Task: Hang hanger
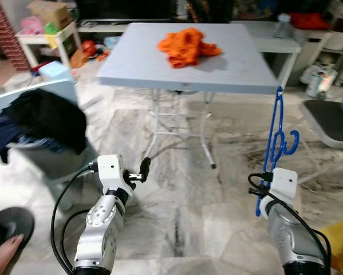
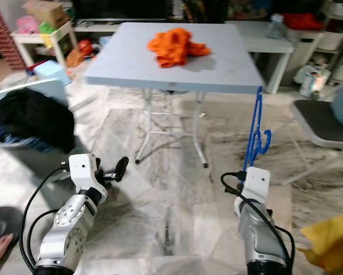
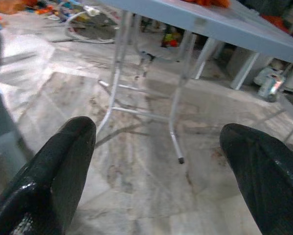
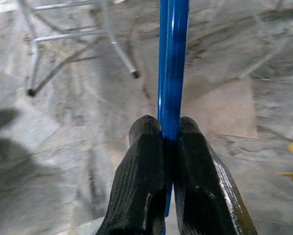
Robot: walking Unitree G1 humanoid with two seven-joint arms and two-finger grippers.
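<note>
Hanger [image 1: 277, 140] upright, one end (top) at table [image 1: 240, 74] edge | right tool [image 4: 169, 139] pinching it | left tool [image 3: 156, 161] spread

A grey folding table [image 1: 228, 69] on the marble floor [image 1: 177, 189] carries a crumpled orange cloth [image 1: 186, 46].

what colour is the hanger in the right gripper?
Blue hanger, clearest in the right wrist view, pinched by the right gripper.

1. The blue hanger [image 4: 171, 63] looks like glossy, smooth plastic.
2. The right gripper [image 4: 169, 128] has matt, slightly grainy black fingers [image 4: 146, 186].
3. The table [image 1: 240, 71] has a matt grey top on thin metal legs.
4. The orange cloth [image 1: 185, 46] is soft and crumpled.
5. The floor [image 1: 182, 189] is polished marble-like tile.
</note>
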